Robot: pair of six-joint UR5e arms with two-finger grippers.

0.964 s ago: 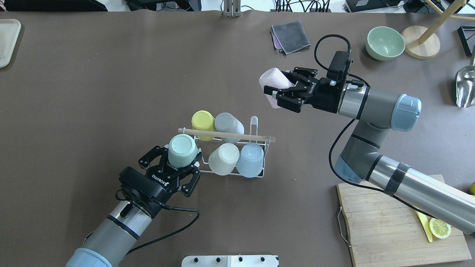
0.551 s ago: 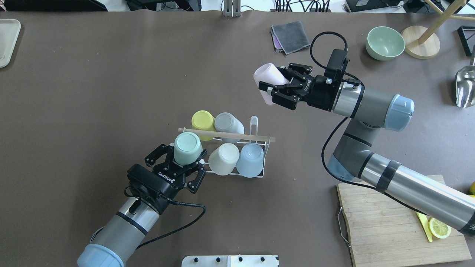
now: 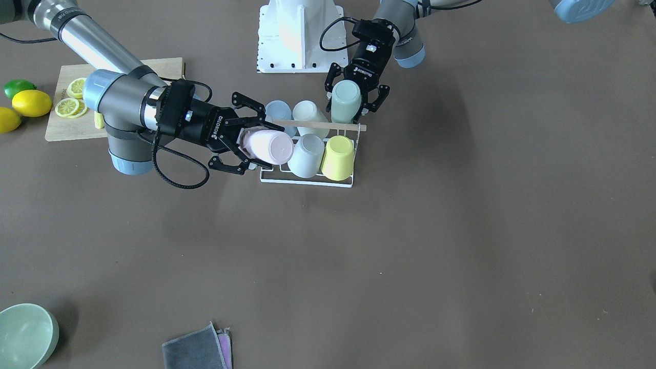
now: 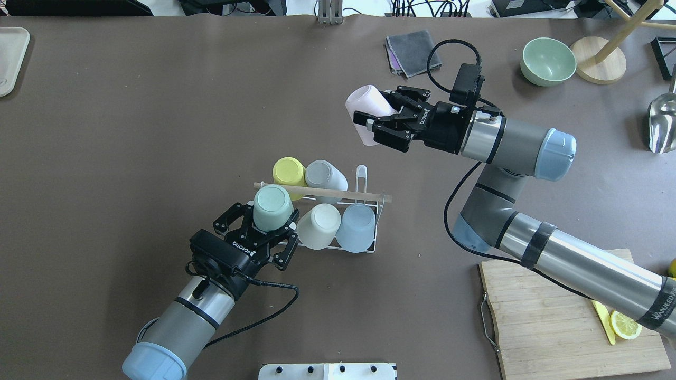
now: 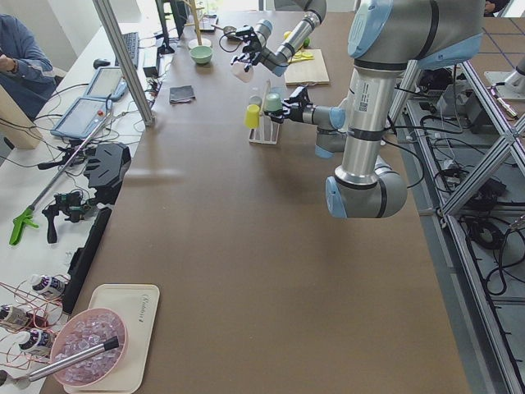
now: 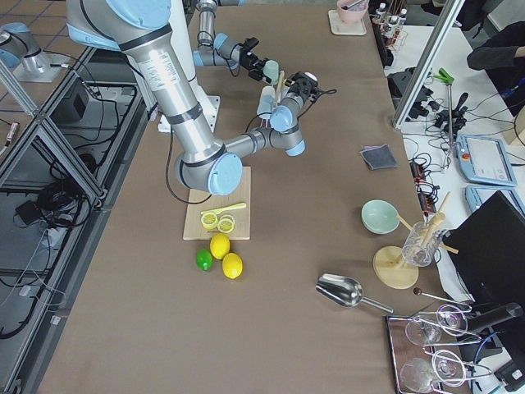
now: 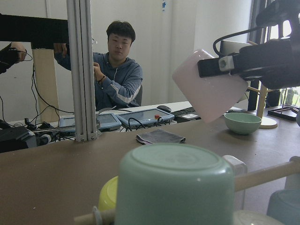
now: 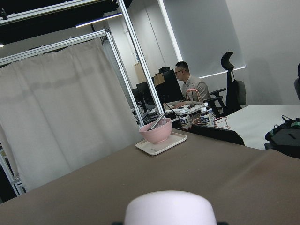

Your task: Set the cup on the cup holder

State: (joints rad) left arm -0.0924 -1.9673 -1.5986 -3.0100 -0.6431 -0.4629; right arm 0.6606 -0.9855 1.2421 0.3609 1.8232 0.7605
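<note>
The cup holder [image 4: 368, 244] is a white wire rack with a wooden rod [image 4: 364, 196] across its top. It carries yellow [image 4: 288, 170], grey [image 4: 326, 175], white [image 4: 318, 226] and light blue [image 4: 356, 227] cups upside down. One prong [image 4: 361, 174] at its far right is bare. My left gripper [image 4: 270, 220] is shut on an upturned mint green cup [image 4: 273, 207] at the rack's near left corner. My right gripper [image 4: 376, 122] is shut on a pink cup [image 4: 365, 110], held tilted in the air beyond the rack's right end. The pink cup also shows in the left wrist view [image 7: 208, 86].
A grey cloth [image 4: 413, 51], a green bowl [image 4: 548, 60] and a wooden stand [image 4: 598, 59] are at the far right. A cutting board [image 4: 560, 322] with a lemon slice lies at the near right. A metal scoop [image 4: 663, 124] is at the right edge.
My right gripper has carried the pink cup leftward. My left gripper has moved the mint cup only slightly, beside the rack's wooden rod.
</note>
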